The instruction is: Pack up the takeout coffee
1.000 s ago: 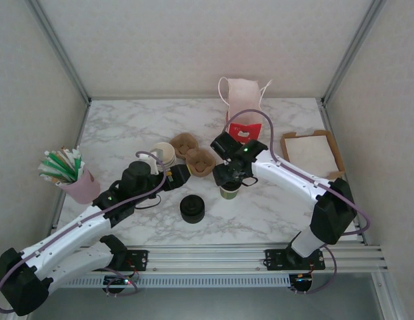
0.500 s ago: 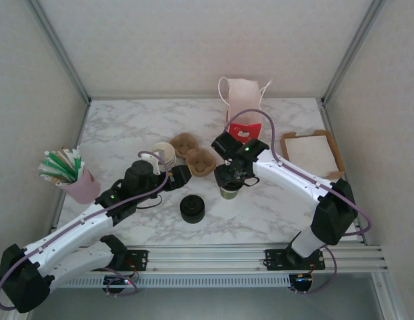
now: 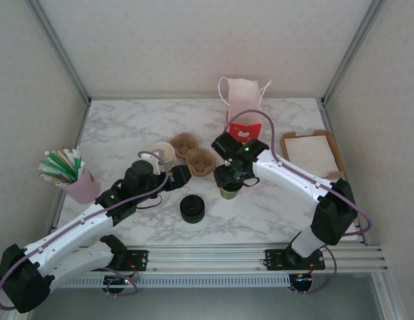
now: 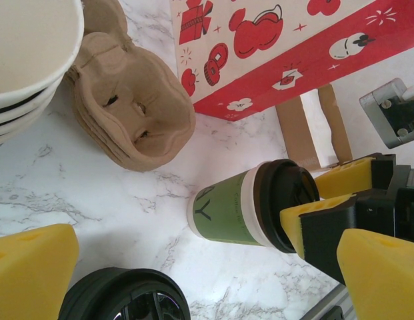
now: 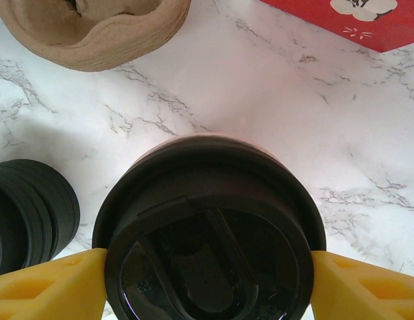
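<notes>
Grasp step: right gripper (image 5: 208, 288) clamps the black-lidded olive paper cup (image 4: 223, 210), left gripper (image 3: 181, 175) sits wide open. Next, guessing a level lift into the red-printed paper bag (image 3: 241, 100).

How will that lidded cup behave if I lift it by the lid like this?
The takeout coffee probably has soft paper walls, so squeezing lower could dent it. With the jaws at the black lid, the lid may pop off if only pressed on. Tall and narrow, it could tip if nudged.
</notes>
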`<state>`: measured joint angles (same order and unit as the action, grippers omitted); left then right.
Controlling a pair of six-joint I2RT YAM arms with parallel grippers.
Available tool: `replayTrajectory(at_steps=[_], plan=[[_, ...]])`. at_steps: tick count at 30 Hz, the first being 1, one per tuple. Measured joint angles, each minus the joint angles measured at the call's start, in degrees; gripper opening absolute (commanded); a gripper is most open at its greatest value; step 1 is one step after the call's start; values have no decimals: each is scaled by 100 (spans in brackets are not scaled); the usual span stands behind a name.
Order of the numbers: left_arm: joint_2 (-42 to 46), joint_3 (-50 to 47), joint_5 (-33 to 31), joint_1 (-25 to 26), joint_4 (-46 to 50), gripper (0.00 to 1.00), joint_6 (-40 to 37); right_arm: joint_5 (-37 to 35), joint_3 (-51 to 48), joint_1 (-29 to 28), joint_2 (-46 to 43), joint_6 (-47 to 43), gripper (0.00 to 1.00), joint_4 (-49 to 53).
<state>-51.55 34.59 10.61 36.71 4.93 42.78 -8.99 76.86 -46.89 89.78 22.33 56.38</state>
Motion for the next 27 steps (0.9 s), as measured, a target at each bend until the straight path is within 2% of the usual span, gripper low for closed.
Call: replayTrajectory(at_steps=[27], plan=[[0, 0, 0, 0, 0, 100, 0, -4, -7, 0, 131, 0, 76, -2]])
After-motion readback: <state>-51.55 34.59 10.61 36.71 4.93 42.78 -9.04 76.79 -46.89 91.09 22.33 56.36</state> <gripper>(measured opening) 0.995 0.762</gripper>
